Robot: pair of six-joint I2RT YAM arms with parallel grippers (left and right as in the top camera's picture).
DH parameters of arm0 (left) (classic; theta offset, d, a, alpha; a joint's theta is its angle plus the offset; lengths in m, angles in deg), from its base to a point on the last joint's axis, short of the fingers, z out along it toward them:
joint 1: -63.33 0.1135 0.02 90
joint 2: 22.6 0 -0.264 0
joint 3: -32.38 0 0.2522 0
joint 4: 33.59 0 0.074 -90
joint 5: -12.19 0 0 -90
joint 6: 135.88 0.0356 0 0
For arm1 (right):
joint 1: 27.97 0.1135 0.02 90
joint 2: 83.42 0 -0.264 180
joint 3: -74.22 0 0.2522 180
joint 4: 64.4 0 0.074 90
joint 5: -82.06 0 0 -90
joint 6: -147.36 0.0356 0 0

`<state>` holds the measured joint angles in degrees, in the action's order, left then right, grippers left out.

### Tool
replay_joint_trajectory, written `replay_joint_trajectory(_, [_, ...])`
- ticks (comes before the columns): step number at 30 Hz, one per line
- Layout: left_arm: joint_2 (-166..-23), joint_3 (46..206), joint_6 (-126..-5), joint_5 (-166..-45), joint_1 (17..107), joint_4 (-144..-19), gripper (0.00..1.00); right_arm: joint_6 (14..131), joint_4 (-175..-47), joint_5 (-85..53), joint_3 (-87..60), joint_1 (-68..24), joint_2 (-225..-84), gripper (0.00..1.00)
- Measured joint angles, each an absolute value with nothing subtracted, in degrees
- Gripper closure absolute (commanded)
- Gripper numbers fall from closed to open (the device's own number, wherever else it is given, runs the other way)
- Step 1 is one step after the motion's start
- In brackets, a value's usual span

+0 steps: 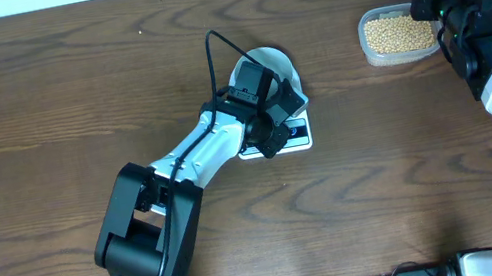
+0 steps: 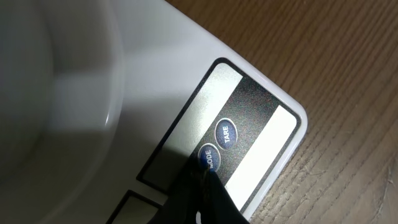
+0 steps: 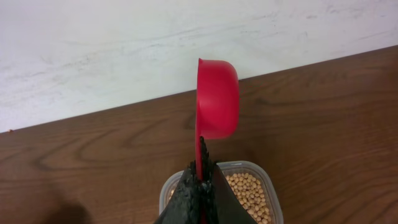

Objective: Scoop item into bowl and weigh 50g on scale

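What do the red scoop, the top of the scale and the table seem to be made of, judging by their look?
The red scoop is probably moulded plastic, smooth with a slight sheen: its colour is even and its rim is thin.
The scale looks like glossy white plastic, with soft reflections and a rounded corner.
The table is wood or a wood-look laminate with a matte finish. Its dark grain lines show, but they do not settle which.

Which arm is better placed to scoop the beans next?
Right. The right gripper is shut on the red scoop, close to the tub of beans. The left gripper is shut, its tip at the MODE button of the scale, holding nothing.
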<state>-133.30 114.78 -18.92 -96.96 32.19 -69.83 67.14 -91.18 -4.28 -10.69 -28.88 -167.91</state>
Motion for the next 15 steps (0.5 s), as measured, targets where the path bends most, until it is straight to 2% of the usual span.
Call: replay_joint_trajectory(15, [-133.62,114.95,-18.90,-97.20,32.21,-69.57,0.93,67.14,-91.25,-4.28,-10.69,-28.88,-167.91,0.99])
